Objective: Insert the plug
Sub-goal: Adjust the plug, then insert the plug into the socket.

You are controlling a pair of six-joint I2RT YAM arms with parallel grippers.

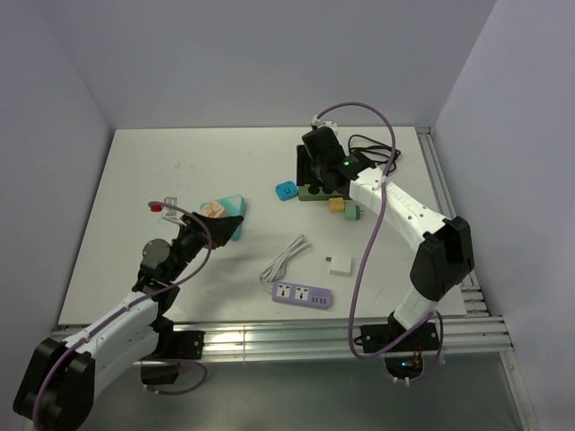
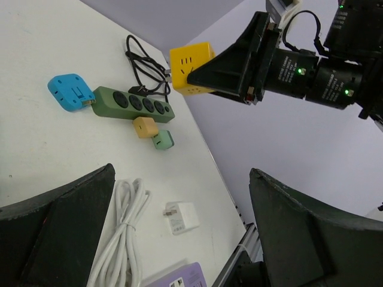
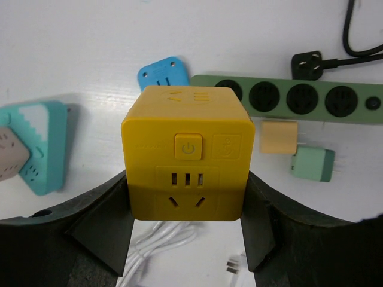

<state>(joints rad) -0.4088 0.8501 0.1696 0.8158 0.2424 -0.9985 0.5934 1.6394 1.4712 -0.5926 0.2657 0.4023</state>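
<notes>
The right fingers (image 3: 90,233) pinch the yellow cube plug (image 3: 187,152), raised over the tabletop (image 3: 90,48) near the green power strip (image 3: 311,115). The left fingers (image 2: 60,221) are spread wide and hold nothing.

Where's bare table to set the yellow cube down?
Widest bare table is far left, behind the teal triangular block. A smaller gap lies between the blue adapter and white cable. Crowded around the green power strip and near the purple strip.

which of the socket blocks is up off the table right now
The yellow cube socket: it's clamped in the right gripper above the table, while the green strip, purple strip and blue adapter lie on it.
</notes>
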